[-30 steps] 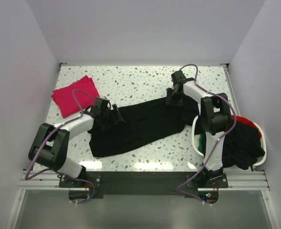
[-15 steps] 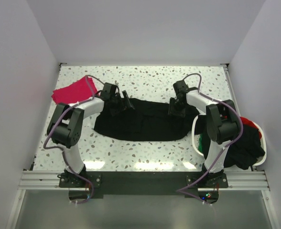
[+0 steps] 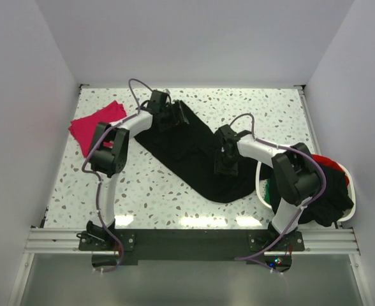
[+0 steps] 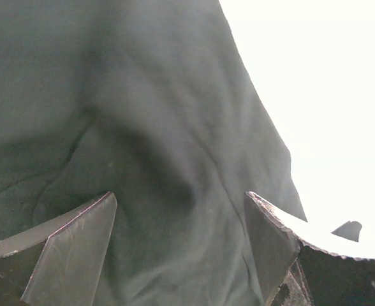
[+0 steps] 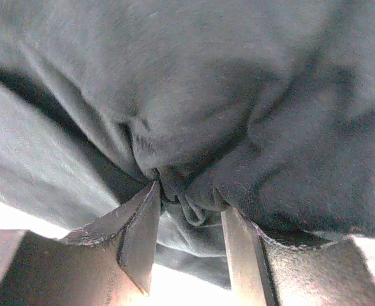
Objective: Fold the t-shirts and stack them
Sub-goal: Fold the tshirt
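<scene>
A large black t-shirt (image 3: 194, 150) lies slantwise across the table, from far centre-left to the near right. My left gripper (image 3: 178, 116) is over its far end; in the left wrist view (image 4: 178, 197) the jaws stand wide apart with the black cloth (image 4: 143, 95) lying between and beyond them. My right gripper (image 3: 226, 167) is on the shirt's near-right part; in the right wrist view (image 5: 191, 197) the fingers stand part open around a bunched fold of the black cloth (image 5: 206, 76). A magenta-pink folded shirt (image 3: 95, 124) lies at the far left.
A white basket (image 3: 259, 175) stands at the right edge with black (image 3: 321, 191), red (image 3: 331, 164) and green (image 3: 270, 187) clothes in it. The black shirt's near end lies against the basket. White walls close in the table on three sides.
The left gripper moved to the far side and the right gripper moved nearer and leftward. The black shirt swung from lying crosswise to lying slantwise.
</scene>
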